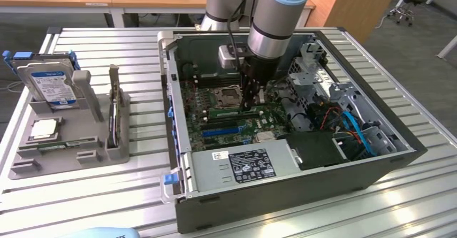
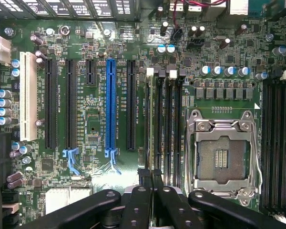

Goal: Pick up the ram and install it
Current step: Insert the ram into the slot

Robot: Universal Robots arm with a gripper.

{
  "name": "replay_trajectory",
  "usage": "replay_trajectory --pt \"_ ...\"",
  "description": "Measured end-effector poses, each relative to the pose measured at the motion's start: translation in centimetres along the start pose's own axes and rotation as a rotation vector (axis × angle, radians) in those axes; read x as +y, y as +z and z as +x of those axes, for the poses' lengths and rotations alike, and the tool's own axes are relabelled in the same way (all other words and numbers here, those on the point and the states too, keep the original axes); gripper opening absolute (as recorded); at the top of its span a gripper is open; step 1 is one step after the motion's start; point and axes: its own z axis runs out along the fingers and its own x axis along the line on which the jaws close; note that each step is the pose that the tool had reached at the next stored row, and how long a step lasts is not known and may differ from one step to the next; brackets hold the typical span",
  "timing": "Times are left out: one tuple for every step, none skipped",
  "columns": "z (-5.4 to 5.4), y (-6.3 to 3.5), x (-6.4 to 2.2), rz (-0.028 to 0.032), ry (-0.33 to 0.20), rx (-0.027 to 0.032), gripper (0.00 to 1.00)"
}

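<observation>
My gripper point(image 1: 249, 105) is deep inside the open computer case, just above the motherboard point(image 1: 214, 125) and beside the processor socket point(image 1: 227, 95). In the wrist view its black fingers point(image 2: 144, 191) are closed on the ram stick between them. The ram point(image 2: 150, 129) shows edge-on as a thin dark strip. It runs out from between the fingertips along the memory slot with the white latch point(image 2: 150, 71), the slot farthest from the socket point(image 2: 222, 152). I cannot tell how deep it sits in that slot.
More memory slots point(image 2: 171, 124) lie beside it, and long expansion slots, one of them blue point(image 2: 110, 105). Case walls, drive cages and cables point(image 1: 343, 125) crowd the exterior view's right. A grey holder point(image 1: 85, 155) on the left carries a hard drive point(image 1: 50, 85), a processor chip point(image 1: 44, 128) and an upright stick point(image 1: 113, 115).
</observation>
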Motion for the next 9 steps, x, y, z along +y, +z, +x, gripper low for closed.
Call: replay_trajectory --pt "0.0 0.03 0.0 0.0001 0.0 -0.0001 0.12" --pt "0.0 0.05 0.0 0.0001 0.0 -0.0001 0.12" --pt "0.0 0.07 0.0 0.0001 0.0 -0.0001 0.12" --pt "0.0 0.09 -0.01 0.0001 0.0 0.0 0.12" --pt "0.0 0.11 0.0 0.0001 0.0 -0.0001 0.12" --pt "0.0 0.13 -0.01 0.0 0.0 -0.0002 0.12" --pt "0.0 0.15 -0.01 0.0001 0.0 -0.0002 0.12" --pt "0.0 0.18 -0.01 0.0 0.0 -0.0001 0.12" --pt "0.0 0.21 -0.01 0.0001 0.0 -0.0001 0.12"
